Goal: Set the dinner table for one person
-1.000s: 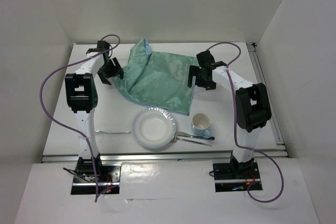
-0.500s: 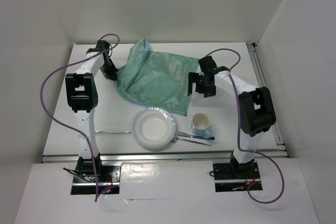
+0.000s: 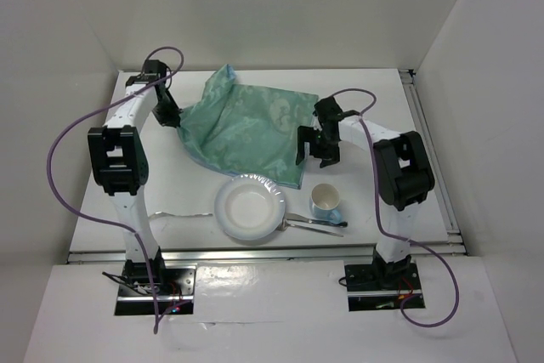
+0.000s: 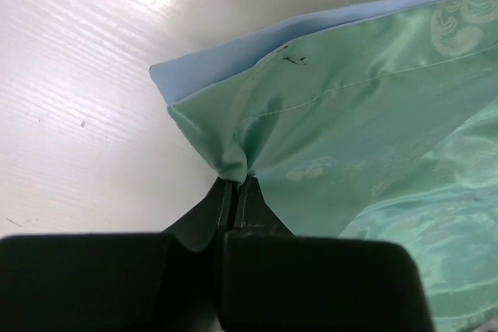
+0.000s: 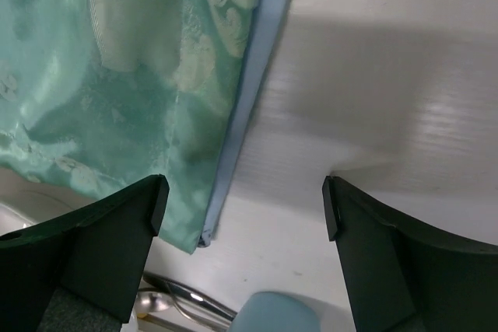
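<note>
A teal-green cloth mat point(image 3: 251, 129) with a pale blue underside lies crumpled at the back middle of the white dinner table point(image 3: 374, 95). My left gripper point(image 3: 172, 118) is shut on the mat's left corner; in the left wrist view the fabric point(image 4: 358, 114) bunches where the left gripper point(image 4: 236, 184) pinches it. My right gripper point(image 3: 313, 149) hangs open over the mat's right edge. In the right wrist view that gripper point(image 5: 245, 200) straddles the blue hem of the mat point(image 5: 117, 60) and bare table point(image 5: 389, 75).
A white plate point(image 3: 249, 208) sits at the front middle, its rim touching the mat's front edge. A blue cup point(image 3: 325, 201) stands to its right, with cutlery point(image 3: 314, 224) lying in front. A fork point(image 3: 183, 213) lies left of the plate. Metal rails point(image 3: 429, 155) border the right and front edges.
My left gripper closed on the mat's left corner and drew it left and back. My right gripper came left and down to the mat's right edge.
</note>
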{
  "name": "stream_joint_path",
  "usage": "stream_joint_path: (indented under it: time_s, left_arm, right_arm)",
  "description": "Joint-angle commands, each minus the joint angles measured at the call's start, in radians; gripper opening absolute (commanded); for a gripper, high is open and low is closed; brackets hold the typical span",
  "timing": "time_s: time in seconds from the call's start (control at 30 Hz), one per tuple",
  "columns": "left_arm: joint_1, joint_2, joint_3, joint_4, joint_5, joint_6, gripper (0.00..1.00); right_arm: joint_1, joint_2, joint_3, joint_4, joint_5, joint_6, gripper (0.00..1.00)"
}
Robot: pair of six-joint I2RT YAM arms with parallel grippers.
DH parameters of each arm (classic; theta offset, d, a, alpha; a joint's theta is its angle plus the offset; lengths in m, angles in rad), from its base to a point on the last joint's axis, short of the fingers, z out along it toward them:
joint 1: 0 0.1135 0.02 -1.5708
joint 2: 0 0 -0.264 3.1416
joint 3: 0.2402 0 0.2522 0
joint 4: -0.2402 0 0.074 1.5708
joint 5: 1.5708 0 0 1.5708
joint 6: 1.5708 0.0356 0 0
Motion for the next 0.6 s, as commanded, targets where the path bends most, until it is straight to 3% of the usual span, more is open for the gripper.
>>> stream_joint_path:
  time_s: [0.0, 0.13, 0.23, 0.37, 0.4, 0.47, 0.57]
  left_arm:
    - [0.002, -0.047, -0.024, -0.008, -0.040, 0.022, 0.00]
    - [0.002, -0.047, -0.024, -0.019, -0.040, 0.022, 0.00]
    - [0.002, -0.047, -0.024, -0.028, -0.040, 0.012, 0.00]
    - [0.002, -0.057, -0.024, -0.028, -0.040, 0.012, 0.00]
    - [0.002, -0.057, -0.024, -0.028, -0.031, 0.012, 0.00]
    - [0.002, -0.066, -0.012, -0.028, -0.019, 0.012, 0.00]
    - [0.002, -0.054, 0.043, -0.039, 0.002, 0.012, 0.00]
  right_arm:
    - [0.052, 0.002, 0.019, 0.020, -0.011, 0.001, 0.93]
    - [0.083, 0.032, 0.019, 0.029, 0.011, 0.001, 0.89]
    - [0.092, 0.067, 0.039, 0.029, 0.009, 0.001, 0.76]
    - [0.103, 0.123, 0.083, -0.009, 0.127, 0.062, 0.41]
    - [0.103, 0.123, 0.097, -0.018, 0.147, 0.097, 0.22]
    - [0.083, 0.147, 0.138, -0.018, 0.193, 0.117, 0.00]
    - [0.041, 0.147, 0.237, -0.040, 0.212, 0.128, 0.00]
